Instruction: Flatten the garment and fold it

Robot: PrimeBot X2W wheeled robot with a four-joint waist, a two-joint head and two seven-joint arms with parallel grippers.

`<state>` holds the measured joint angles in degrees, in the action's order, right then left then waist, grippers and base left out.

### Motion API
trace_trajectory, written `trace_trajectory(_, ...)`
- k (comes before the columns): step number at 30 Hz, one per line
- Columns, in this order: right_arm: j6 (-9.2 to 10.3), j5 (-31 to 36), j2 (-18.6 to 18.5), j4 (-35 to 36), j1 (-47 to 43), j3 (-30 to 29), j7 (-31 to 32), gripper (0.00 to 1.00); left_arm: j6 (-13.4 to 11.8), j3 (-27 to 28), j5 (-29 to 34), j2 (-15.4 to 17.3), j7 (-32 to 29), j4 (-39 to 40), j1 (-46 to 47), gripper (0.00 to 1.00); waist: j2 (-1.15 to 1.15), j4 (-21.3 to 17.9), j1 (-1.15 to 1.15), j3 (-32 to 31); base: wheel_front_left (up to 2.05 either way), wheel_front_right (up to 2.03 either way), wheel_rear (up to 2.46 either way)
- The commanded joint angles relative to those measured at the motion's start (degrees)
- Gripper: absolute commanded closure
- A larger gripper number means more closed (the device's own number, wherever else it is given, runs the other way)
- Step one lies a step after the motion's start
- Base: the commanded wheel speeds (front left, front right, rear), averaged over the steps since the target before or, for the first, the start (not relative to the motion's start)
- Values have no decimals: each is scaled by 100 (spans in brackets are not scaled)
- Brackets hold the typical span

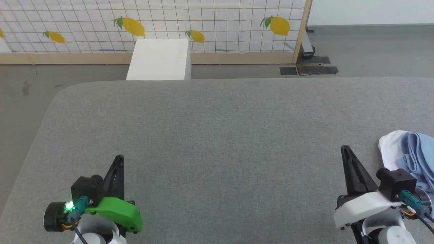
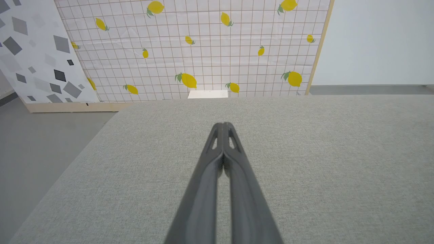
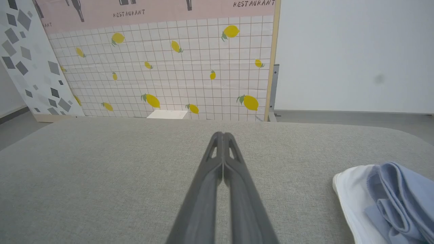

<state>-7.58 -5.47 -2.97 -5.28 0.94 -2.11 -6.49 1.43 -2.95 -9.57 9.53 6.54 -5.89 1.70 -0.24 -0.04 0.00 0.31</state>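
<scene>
My left end effector (image 1: 119,159) and right end effector (image 1: 345,149) sit pinched closed, empty; sky-blue shirt (image 1: 416,156) lies bunched near the right.

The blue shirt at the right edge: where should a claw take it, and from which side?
On the blue shirt, likely the raised fold beside the white lining; bring the right claw in from the shirt's left, opened: that bunched edge stands up and faces it.

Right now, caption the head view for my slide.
Left tool and right tool shut and empty over the grey table top; the crumpled blue garment lies unfolded at the right edge.
</scene>
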Motion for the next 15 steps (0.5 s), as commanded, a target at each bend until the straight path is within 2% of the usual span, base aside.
trace_trajectory(1, 5, 58, 5, 51, -54, 22, 30, 100, -42, 24, 67, -51, -47, 47, -67, 100, 14, 0, 0, -1, 0, 0, 0)
trace_trajectory(15, 6, 186, 7, 176, -65, 72, 192, 100, -68, 95, 300, -212, -206, 189, -94, 100, 17, 1, 0, -9, 0, 0, 0)
